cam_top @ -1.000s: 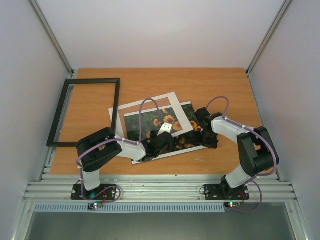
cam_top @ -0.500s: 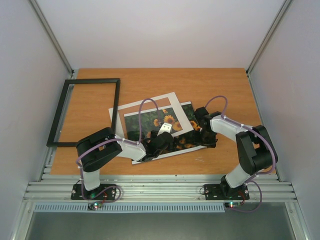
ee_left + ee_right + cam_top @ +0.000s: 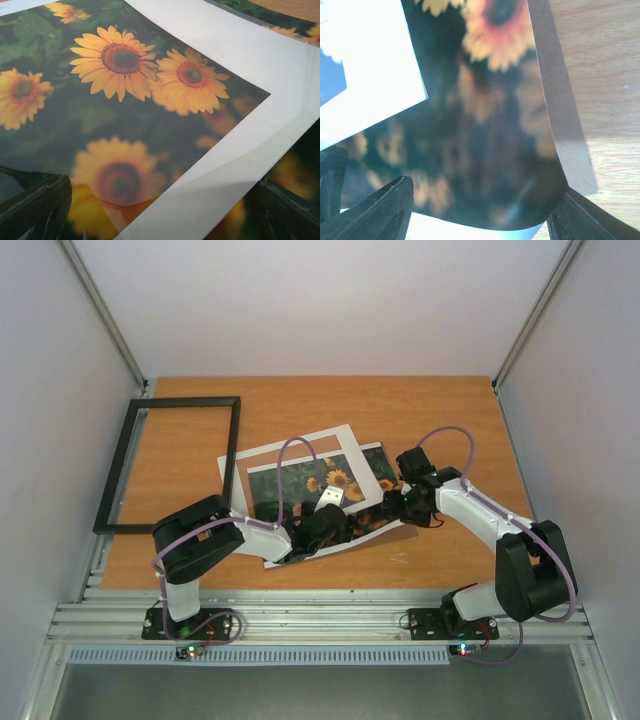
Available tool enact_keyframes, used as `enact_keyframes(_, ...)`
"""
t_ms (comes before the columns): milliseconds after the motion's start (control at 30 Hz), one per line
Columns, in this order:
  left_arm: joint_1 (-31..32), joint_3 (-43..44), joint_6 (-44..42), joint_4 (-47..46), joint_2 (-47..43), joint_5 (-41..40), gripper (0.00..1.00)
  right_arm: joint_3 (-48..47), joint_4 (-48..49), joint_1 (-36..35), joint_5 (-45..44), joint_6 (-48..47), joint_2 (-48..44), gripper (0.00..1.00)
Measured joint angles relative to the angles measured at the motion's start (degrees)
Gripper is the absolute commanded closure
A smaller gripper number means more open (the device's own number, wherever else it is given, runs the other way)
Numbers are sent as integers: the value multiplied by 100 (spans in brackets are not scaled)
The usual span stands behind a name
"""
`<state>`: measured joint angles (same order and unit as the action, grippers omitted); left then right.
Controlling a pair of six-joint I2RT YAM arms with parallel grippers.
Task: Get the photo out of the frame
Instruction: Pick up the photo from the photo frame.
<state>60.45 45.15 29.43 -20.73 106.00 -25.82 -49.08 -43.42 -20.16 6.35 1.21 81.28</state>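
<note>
The photo (image 3: 300, 480) of sunflowers lies mid-table, partly under the white mat (image 3: 362, 465). The black frame (image 3: 185, 400) lies apart at the far left, with bare table showing through it. My left gripper (image 3: 322, 525) is open, low over the photo's near edge; its wrist view shows the photo (image 3: 120, 60), the mat (image 3: 280, 65) and my spread fingers (image 3: 35, 210). My right gripper (image 3: 392, 508) is open at the photo's near right corner. In its wrist view that corner (image 3: 485, 150) curls up between the wide fingers (image 3: 375, 210), beside the mat (image 3: 365, 60).
The wooden table (image 3: 450, 410) is walled by white panels on three sides. A metal rail (image 3: 320, 620) with both arm bases runs along the near edge. A grey strip (image 3: 555, 100) borders the photo's right side.
My right arm has swung its elbow out to the right and its gripper has risen at the photo's near right corner, which now curls up. The left arm has not moved.
</note>
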Motion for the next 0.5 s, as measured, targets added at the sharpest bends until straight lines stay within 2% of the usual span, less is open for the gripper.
enact_keyframes(200, 0, -4, 15, 0, 0, 9, 4, 363, 341, 188, 439, 48, -289, 28)
enact_keyframes(500, 0, -28, 15, -2, 0, 9, 4, 798, 955, 905, 1486, 262, -914, 28)
